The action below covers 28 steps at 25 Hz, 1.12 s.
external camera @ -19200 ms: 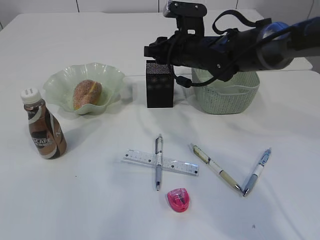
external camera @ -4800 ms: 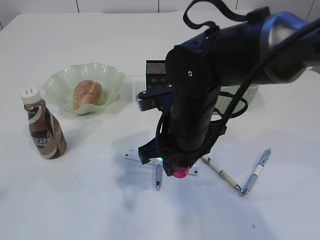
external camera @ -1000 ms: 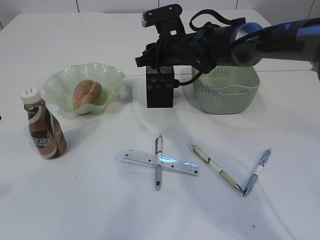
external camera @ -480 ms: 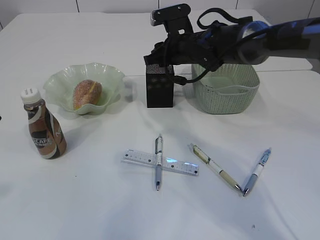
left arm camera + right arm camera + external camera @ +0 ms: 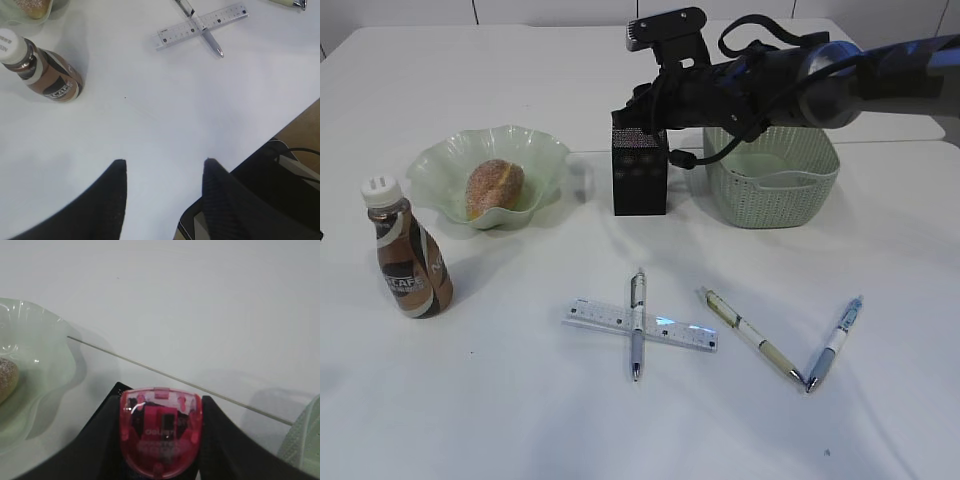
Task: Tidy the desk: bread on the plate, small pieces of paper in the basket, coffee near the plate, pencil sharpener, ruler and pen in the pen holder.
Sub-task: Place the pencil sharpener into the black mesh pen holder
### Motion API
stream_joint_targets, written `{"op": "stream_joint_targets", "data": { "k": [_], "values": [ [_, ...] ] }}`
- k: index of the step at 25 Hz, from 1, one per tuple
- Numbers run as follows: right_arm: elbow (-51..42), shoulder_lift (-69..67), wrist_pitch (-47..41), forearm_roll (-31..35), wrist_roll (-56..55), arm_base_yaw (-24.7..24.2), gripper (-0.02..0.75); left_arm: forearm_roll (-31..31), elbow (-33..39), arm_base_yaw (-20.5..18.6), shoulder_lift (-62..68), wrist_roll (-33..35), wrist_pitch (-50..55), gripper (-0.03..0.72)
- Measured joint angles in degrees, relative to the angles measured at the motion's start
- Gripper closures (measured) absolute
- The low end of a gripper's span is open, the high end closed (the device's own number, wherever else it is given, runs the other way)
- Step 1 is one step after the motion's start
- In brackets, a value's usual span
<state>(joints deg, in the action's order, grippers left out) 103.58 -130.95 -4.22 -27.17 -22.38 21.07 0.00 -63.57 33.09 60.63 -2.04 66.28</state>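
Observation:
My right gripper is shut on the pink pencil sharpener and hovers over the black mesh pen holder. In the exterior view that gripper hides the sharpener. The bread lies in the wavy green plate, with the coffee upright to its front left. A clear ruler lies on the desk under a crossing pen. My left gripper is open over bare desk near the front edge. Small pieces of paper are out of view.
The green basket stands right of the pen holder, under my right arm. Two more pens lie at the front right. The coffee and ruler show ahead in the left wrist view.
The pencil sharpener has left the desk's front and now rides in my right gripper at the pen holder. Over the last second that gripper shifted slightly right. The left gripper stayed still.

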Motion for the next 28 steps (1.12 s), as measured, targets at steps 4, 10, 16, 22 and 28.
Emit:
{"op": "stream_joint_targets", "data": {
  "k": [4,10,16,22,28],
  "values": [
    [0.0,0.0,0.0,0.0,0.0,0.0,0.426,0.0,0.0,0.0,0.0,0.0,0.0,0.347],
    [0.0,0.0,0.0,0.0,-0.5,0.0,0.423,0.0,0.0,0.0,0.0,0.0,0.0,0.347],
    [0.0,0.0,-0.12,0.0,-0.62,0.11,0.419,0.0,0.0,0.0,0.0,0.0,0.0,0.347],
    [0.0,0.0,-0.34,-0.26,-0.69,0.11,0.387,0.0,0.0,0.0,0.0,0.0,0.0,0.347],
    [0.0,0.0,-0.34,-3.46,-0.69,0.11,0.375,0.0,0.0,0.0,0.0,0.0,-0.05,0.347]
  ]
}}
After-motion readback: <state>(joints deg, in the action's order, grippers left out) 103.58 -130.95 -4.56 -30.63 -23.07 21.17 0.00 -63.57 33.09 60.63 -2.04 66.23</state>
